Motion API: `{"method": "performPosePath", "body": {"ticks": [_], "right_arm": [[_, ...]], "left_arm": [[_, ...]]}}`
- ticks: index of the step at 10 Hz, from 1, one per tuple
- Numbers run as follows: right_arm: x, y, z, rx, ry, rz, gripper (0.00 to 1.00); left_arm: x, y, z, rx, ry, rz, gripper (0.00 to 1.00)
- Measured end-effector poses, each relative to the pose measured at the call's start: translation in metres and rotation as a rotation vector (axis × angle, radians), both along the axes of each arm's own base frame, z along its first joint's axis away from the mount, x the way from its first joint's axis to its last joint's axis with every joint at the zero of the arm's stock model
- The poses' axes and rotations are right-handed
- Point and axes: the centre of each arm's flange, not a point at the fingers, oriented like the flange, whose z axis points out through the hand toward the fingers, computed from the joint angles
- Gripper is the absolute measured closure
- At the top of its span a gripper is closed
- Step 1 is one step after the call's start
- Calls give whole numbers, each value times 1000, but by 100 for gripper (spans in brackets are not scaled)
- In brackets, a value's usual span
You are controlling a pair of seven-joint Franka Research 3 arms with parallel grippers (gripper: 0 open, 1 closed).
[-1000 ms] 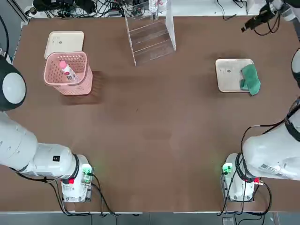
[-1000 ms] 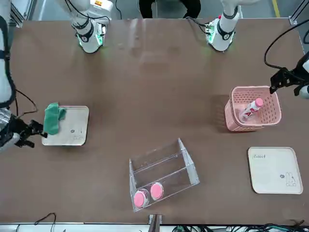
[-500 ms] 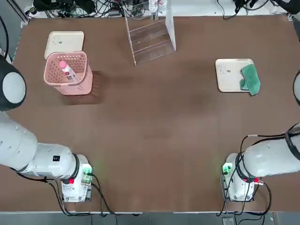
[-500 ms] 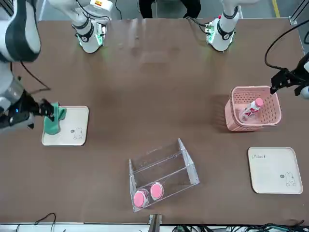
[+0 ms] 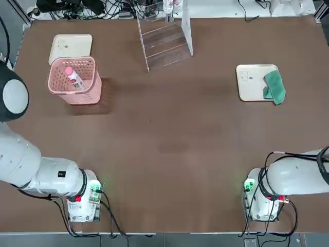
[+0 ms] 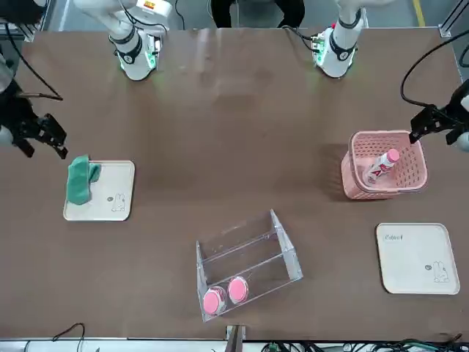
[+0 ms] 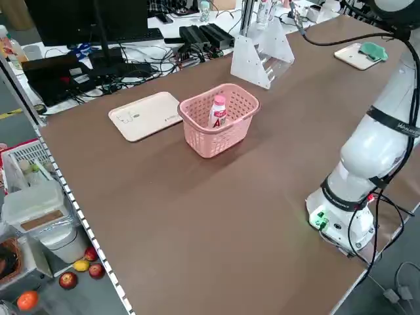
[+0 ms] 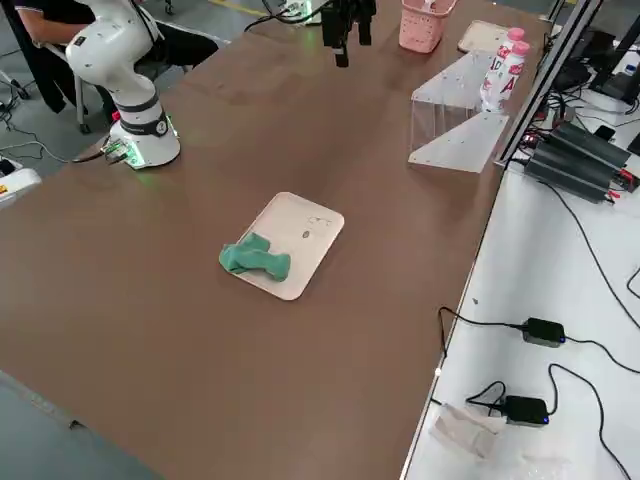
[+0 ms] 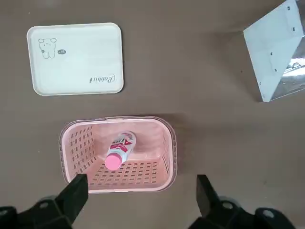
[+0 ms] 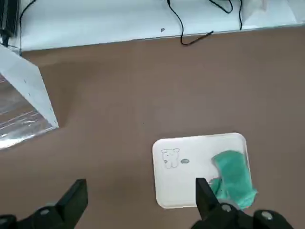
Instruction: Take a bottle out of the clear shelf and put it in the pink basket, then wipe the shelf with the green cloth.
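Now the bottle [image 9: 119,150] lies tilted inside the pink basket [image 9: 164,143], pink cap up against one lattice wall, and the left gripper [image 9: 140,188] hangs high above it with its jaws spread wide and empty; from the wrist view the basket sits between and just ahead of the two fingertips. In the front view that left gripper [image 6: 432,125] is off the basket's outer edge, clear of the rim. A cream tray [image 9: 74,57] lies just beyond the basket, a narrow strip of table between them.

Over on the other side, the right gripper [image 6: 40,136] is up in the air with its jaws wide apart, nothing between them. Below it, the green cloth [image 10: 232,179] is bunched on the edge of a second cream tray [image 10: 186,167], close beside one finger [image 10: 205,191] in the wrist picture and untouched. From the front, the cloth [image 6: 80,180] lies just ahead of the jaws, on the tray's outer end.

The clear shelf [image 5: 164,38] stands at the far edge of the table, well apart from both sets of jaws, with two pink-capped bottles [image 6: 223,295] side by side on its top tier.
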Motion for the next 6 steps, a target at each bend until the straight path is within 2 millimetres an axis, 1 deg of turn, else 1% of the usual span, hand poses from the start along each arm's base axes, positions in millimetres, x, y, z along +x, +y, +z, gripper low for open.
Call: {"method": "performPosePath", "body": {"ticks": [1,2,3,4,6], "right_arm": [[0,4,-5,-3,24,1,0],[-3,12,-5,-11,53,9,0],[-8,18,1,-22,75,15,0],[-10,19,5,-30,92,12,0],[-10,10,9,-34,98,-10,0]], "left_arm": [[0,0,0,0,0,0,0],[0,0,0,0,0,0,0],[0,0,0,0,0,0,0],[0,0,0,0,0,1,0],[0,0,0,0,0,1,0]]}}
